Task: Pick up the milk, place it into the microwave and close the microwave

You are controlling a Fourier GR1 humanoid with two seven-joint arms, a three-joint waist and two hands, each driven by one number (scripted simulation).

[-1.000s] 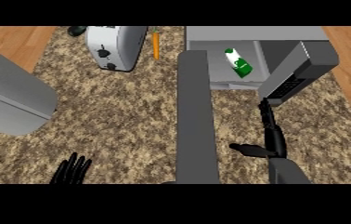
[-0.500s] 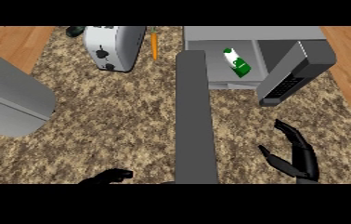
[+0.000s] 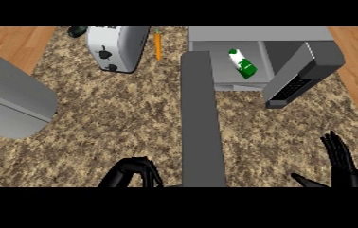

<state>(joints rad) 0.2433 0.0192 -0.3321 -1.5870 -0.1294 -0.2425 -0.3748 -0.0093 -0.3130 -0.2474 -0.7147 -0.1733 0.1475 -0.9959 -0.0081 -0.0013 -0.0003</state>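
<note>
The milk (image 3: 242,63), a white carton with a green label, lies inside the open microwave (image 3: 259,34) at the top right. The microwave's door (image 3: 202,118) stands swung open as a long grey slab running down the middle towards me. My left hand (image 3: 131,173) is at the lower edge, just left of the door's near end, with its fingers curled and nothing in them. At the lower right corner my right hand (image 3: 341,162) shows straight fingers pointing up, well clear of the microwave.
A silver toaster (image 3: 115,47) stands at the top left with an orange carrot (image 3: 158,44) beside it. A large grey appliance (image 3: 21,104) fills the left edge. The microwave's dark control side (image 3: 300,78) juts out at the right.
My right hand has drawn back from beside the microwave to the lower right corner and opened. The left hand has moved right to the door's near end and curled its fingers.
</note>
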